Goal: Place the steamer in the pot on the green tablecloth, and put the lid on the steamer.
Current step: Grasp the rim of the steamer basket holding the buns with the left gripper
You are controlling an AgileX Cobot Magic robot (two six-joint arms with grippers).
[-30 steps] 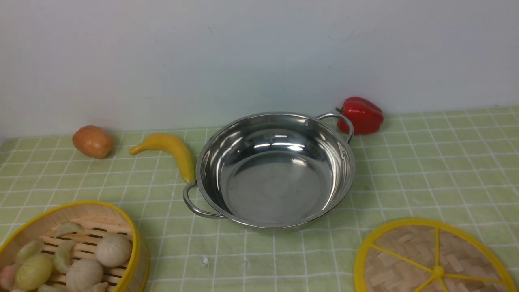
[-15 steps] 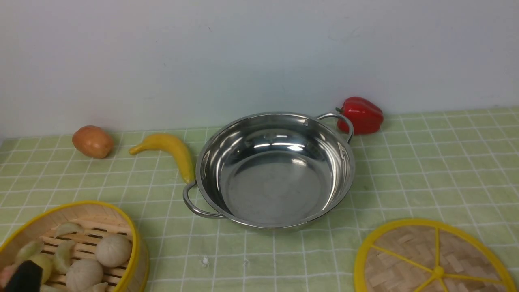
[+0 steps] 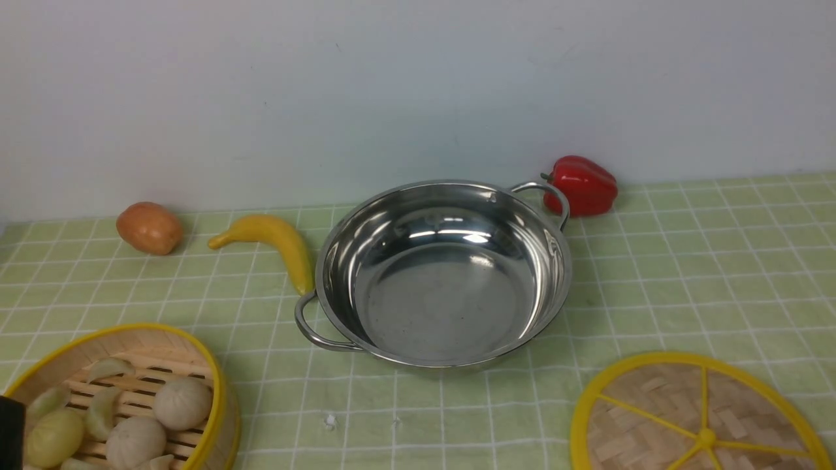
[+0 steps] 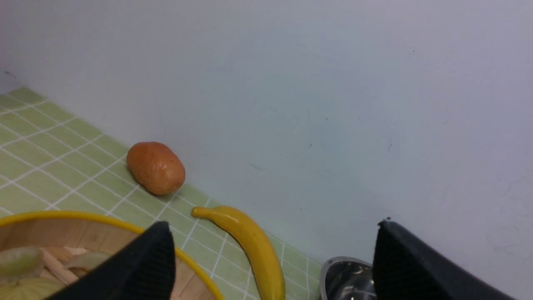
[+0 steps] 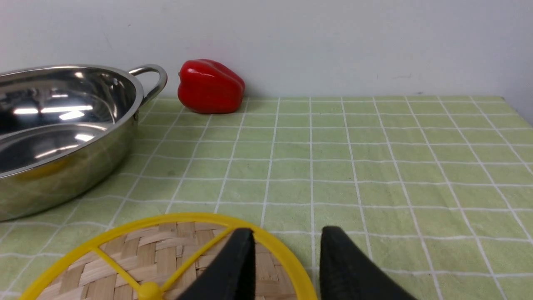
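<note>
The steamer point(image 3: 130, 365), a yellow-rimmed bamboo basket of toy buns and dumplings, stands at the near left of the green tablecloth point(image 3: 686, 274). Only a black finger point(image 3: 9, 434) of my left gripper shows in the front view, at the basket's left edge. In the left wrist view that gripper point(image 4: 272, 225) is wide open, one finger over the steamer point(image 4: 62, 225), the other before the pot point(image 4: 345, 277). The empty steel pot point(image 3: 444, 274) sits mid-cloth. The lid point(image 3: 653, 405) lies flat at the near right. My right gripper point(image 5: 287, 231) hangs open over the lid's point(image 5: 166, 250) yellow rim.
A potato point(image 3: 149, 227) and a banana point(image 3: 274, 241) lie left of the pot by the back wall. A red pepper point(image 3: 583, 185) sits behind the pot's right handle. The banana's tip nearly touches the pot's rim.
The left gripper's black finger came into the front view over the steamer's buns half a second ago and has since shifted left to the frame's edge. Nothing else moved.
</note>
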